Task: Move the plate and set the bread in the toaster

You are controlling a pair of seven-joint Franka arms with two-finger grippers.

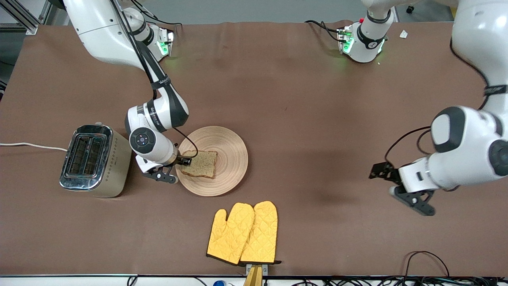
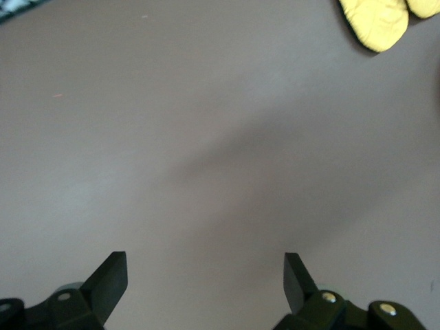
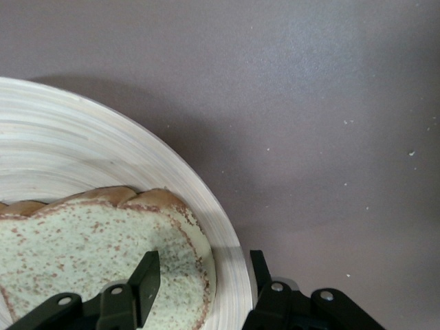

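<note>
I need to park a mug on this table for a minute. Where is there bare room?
Bare cloth lies between the plate and the left claw, and from the plate up to the arm bases. It is crowded between the toaster and plate, where the right claw works at the bread, with the oven mitts just below.

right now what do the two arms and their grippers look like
Both arms have glossy white shells with dark grey joint bands; thin black cables run along them, and green lights glow at the bases. The right arm's wrist has a round black cap with a blue ring. The right gripper and left gripper are black, angular, two-fingered, with wedge-shaped fingertips and silver screws.
</note>
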